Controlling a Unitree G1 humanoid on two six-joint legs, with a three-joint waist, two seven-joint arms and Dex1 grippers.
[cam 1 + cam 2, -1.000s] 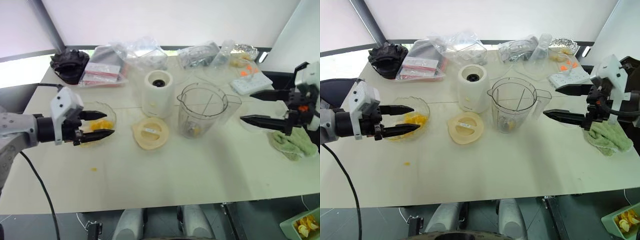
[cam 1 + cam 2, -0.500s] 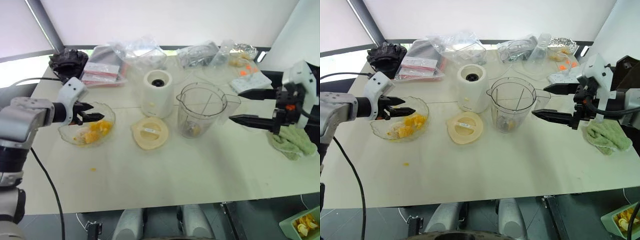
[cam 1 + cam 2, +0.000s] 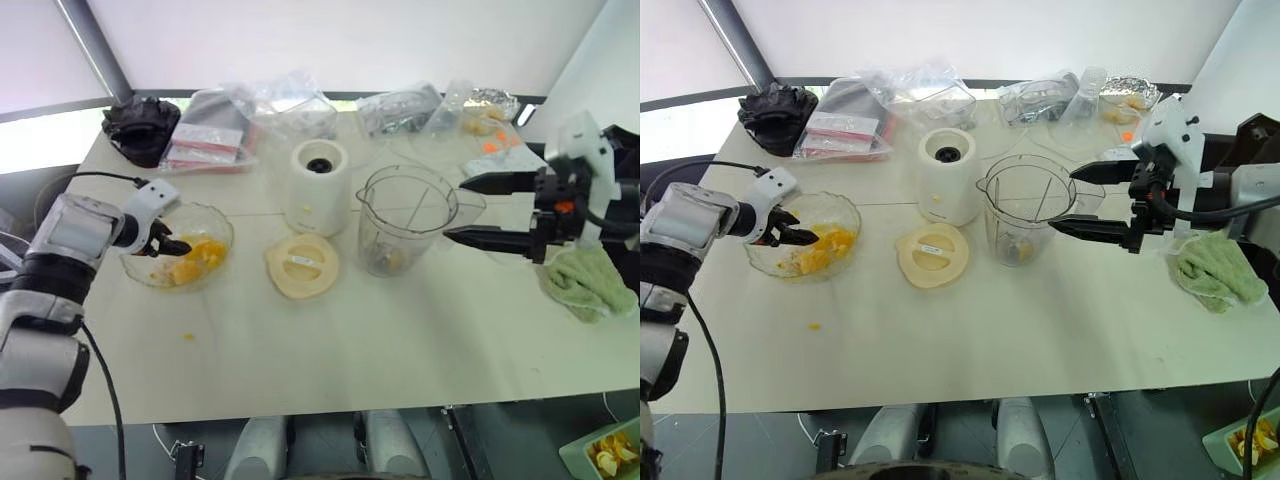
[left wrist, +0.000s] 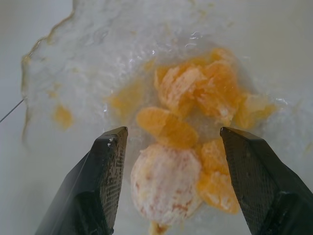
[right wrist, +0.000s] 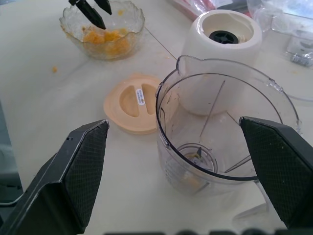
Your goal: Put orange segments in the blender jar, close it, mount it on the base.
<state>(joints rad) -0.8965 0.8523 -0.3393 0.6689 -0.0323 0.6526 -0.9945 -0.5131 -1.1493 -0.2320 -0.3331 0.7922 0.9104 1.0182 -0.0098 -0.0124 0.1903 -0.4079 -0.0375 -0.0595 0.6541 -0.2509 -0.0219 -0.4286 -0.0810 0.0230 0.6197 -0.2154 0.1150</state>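
Left end effector (image 4: pixel 168 142) just above the wavy-edged clear bowl (image 3: pixel 212 224), fingers spread fairly wide and straddling the pile of orange segments (image 4: pixel 195 117), nothing pinched yet. Right end effector (image 5: pixel 178 161) spread to its widest, empty, hovering just beside the blender jar (image 3: pixel 405 215) on its handle side. Jar upright on the bench (image 3: pixel 400 340), open at the top, dark blade at the bottom with what looks like a little fruit already there. Base (image 3: pixel 317 186) just behind and beside the jar, socket up; cream-yellow lid (image 3: pixel 302 266) flat in front of the base, between bowl and jar.

Likely trouble from here, as a judgement:

- Soft, wet pieces clumped together, with 1 large pale round piece between the fingers: closing hard risks crushing it, closing lightly risks a slip and a drop on the way across the lid. 1 stray bit (image 3: pixel 187 337) already on the bench in front of the bowl.
- Light bowl, fingertips still above its floor: pushing down or sideways could tip or slide it.
- More than 1 segment caught at once could shed a piece mid-carry.
- Right fingers close to the jar rim: a small drift could nudge or topple the tall jar, or block the left arm's approach.
- Sticky juice on the pads could keep a segment from releasing cleanly over the jar.
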